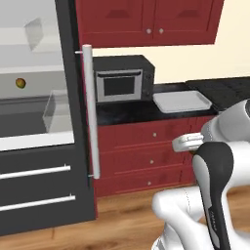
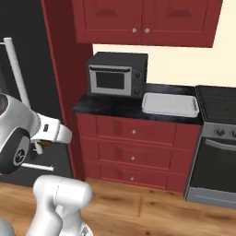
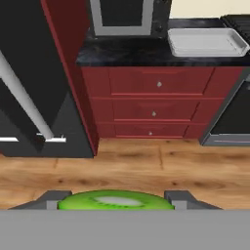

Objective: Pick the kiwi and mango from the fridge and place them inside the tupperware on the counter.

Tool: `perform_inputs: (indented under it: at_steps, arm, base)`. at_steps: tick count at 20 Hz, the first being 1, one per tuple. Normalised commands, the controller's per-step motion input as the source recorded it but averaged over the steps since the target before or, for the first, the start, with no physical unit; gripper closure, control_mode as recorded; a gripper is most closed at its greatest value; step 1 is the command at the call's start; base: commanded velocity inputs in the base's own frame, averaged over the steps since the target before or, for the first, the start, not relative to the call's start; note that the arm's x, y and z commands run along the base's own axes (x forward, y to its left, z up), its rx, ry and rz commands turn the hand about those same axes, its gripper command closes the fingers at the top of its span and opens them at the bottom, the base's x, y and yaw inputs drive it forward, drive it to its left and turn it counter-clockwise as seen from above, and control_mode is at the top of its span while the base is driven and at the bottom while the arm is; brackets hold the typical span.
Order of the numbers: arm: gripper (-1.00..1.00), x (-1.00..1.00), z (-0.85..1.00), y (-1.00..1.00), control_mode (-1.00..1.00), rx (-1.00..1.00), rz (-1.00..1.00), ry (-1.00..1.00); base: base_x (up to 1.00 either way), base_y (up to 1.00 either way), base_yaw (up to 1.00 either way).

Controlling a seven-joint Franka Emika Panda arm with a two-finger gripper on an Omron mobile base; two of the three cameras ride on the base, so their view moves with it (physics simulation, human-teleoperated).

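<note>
You have the tall dark grey fridge (image 1: pixel 73 122) standing open at the left, its pale interior and see-through shelves exposed and its long pale cylindrical bar handle (image 1: pixel 91 112) running down the door edge nearest the cabinets. Right of the fridge runs the black speckled stone counter (image 2: pixel 110 105) over dark red drawers, with dark red wall cupboards above it. On that counter, closest to the fridge, sits a dark box-shaped microwave with a silver-framed door (image 2: pixel 117 73), and just beside the microwave, on the side away from the fridge, lies the shallow white rectangular tupperware tray (image 2: pixel 169 104) with rounded corners and a raised rim; you can see nothing inside it. The white arm's two-finger gripper (image 3: pixel 116 199) hangs low in front of the drawers, out over the wooden floor and well apart from the counter top, and its two dark finger tips are clamped on the kiwi (image 3: pixel 116 201), whose bright green cut face with a pale centre fills the gap between them. Inside the fridge, a small roundish yellow-brown fruit (image 1: pixel 20 83) rests on a shelf near the left wall; you cannot tell its colours well enough to call it the mango.
</note>
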Motion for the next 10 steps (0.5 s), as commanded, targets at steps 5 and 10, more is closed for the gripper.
perform_inputs:
  at_steps: [5, 10]
  arm:
    - [1.0, 0.0, 0.0, 0.0, 1.0, 0.0, 0.0, 0.0]
    - [1.0, 0.0, 0.0, 0.0, 1.0, 0.0, 0.0, 0.0]
  base:
    - [0.0, -1.0, 0.0]
    - [0.14, -0.94, 0.0]
